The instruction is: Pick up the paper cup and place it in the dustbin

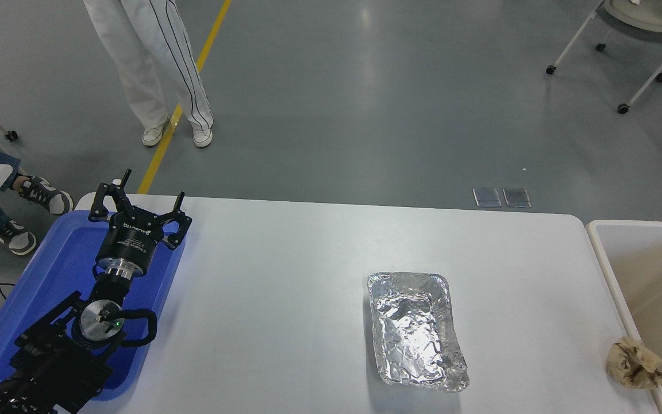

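My left gripper (148,192) sits over the blue tray (49,276) at the table's (285,276) left edge, its fingers spread wide and holding nothing. I see no paper cup anywhere, and my right arm is out of sight. The dustbin (595,241) stands at the right edge, with the brown paper ball (634,362) touching its rim and the foil tray (417,328) near the front edge.

My matt black left gripper (150,195) sits on a ringed metal wrist, over a glossy blue plastic tray (49,276). The smooth white table (285,299) carries a crinkled, shiny foil tray (417,328) and a rough crumpled brown paper ball (634,362). The cream plastic dustbin (607,259) looks smooth.
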